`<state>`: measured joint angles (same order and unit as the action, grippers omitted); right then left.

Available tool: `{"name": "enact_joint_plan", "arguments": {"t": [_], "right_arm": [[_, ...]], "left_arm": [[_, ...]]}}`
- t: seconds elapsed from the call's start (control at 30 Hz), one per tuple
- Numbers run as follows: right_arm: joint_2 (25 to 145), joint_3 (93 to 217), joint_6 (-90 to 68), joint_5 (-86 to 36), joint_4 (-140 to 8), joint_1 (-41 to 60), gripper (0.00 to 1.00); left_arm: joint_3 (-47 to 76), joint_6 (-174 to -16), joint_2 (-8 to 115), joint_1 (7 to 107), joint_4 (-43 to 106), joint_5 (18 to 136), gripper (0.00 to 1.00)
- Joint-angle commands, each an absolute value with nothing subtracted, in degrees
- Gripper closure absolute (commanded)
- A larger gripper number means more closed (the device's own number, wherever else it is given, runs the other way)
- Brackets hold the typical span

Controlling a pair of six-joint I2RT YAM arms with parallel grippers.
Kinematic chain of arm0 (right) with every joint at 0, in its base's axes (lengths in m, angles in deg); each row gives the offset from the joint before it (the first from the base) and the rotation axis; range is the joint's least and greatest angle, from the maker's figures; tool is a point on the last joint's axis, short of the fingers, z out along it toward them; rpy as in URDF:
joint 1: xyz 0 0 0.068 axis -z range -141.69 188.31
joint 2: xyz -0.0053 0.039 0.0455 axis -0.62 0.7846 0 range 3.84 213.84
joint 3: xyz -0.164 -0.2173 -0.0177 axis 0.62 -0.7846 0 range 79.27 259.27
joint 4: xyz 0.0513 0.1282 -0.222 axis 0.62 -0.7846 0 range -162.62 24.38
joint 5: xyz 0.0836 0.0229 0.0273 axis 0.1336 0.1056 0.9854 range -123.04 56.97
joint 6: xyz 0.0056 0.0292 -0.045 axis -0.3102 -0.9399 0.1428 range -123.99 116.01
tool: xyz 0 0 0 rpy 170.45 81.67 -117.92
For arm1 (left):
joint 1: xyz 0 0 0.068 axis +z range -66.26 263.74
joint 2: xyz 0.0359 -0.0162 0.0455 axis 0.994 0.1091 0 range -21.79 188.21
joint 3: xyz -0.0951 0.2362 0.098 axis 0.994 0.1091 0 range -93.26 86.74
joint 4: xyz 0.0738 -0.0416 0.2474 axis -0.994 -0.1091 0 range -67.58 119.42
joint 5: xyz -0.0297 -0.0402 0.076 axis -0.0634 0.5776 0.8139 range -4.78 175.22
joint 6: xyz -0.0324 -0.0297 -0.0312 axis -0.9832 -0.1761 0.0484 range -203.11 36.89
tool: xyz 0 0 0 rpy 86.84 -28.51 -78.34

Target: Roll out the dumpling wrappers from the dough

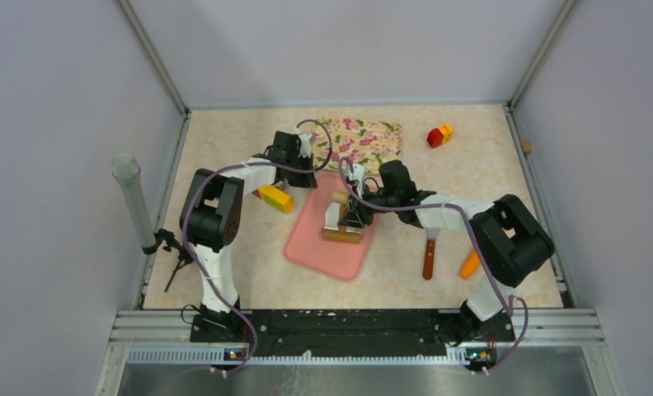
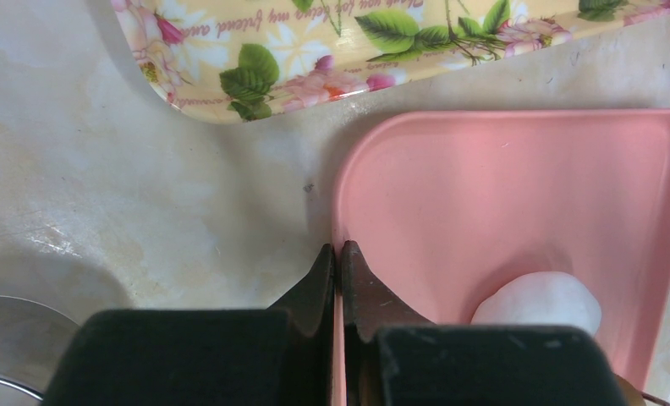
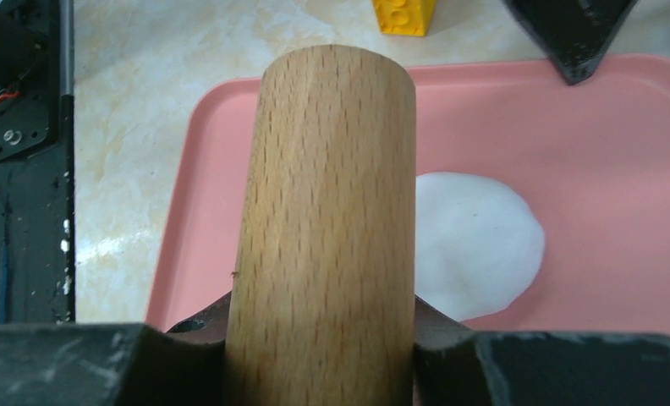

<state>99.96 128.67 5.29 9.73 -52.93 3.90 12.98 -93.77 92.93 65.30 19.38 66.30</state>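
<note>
Pink silicone mat lies at the middle of the bench, slightly skewed, and it carries the dough. The dough is a soft white lump, pressed into a thick uneven patty, and it sits near the middle of the mat. No cut wrappers show in any view.

My right claw reaches over the mat from the right. Its fingers clasp a wooden rolling pin by the handle between its two rollers, one on each side. Seen from my right wrist, the pin covers one side of the dough. I cannot tell whether the wood touches it.

My left claw is at the far left edge of the mat, with its fingers pressed together so that the tips meet. From my left wrist the tips sit right on the pink rim. I cannot tell whether the thin edge is nipped between them. The dough lies just near and right of these tips.

A floral tray lies beyond the mat, close to its far corner. A yellow block rests on the bench left of the mat, beside my left arm. A red and orange block stands at the far right, well apart. A brown-handled knife and a small orange piece lie right of the mat. A curved silver object shows at the frame's edge, left of my left claw.
</note>
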Motion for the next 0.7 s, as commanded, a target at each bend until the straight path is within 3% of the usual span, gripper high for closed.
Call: {"name": "enact_joint_plan", "arguments": {"t": [0.0,0.27,0.4,0.67], "right_arm": [[100.73,125.24,7.59,8.14,-61.93,2.28,1.0],[96.95,135.59,6.73,12.01,-66.94,2.66,1.0],[93.95,140.5,-2.53,11.78,-57.95,4.66,1.0],[98.63,133.71,-7.16,-0.35,-48.43,4.59,1.0]], "left_arm": [[15.4,-93.22,94.31,65.28,16.68,70.14,1.0],[15.44,-93.22,94.35,65.28,16.67,70.19,1.0],[15.46,-93.22,94.38,65.28,16.68,70.28,1.0],[15.48,-93.22,94.23,65.28,16.81,70.28,1.0]]}}
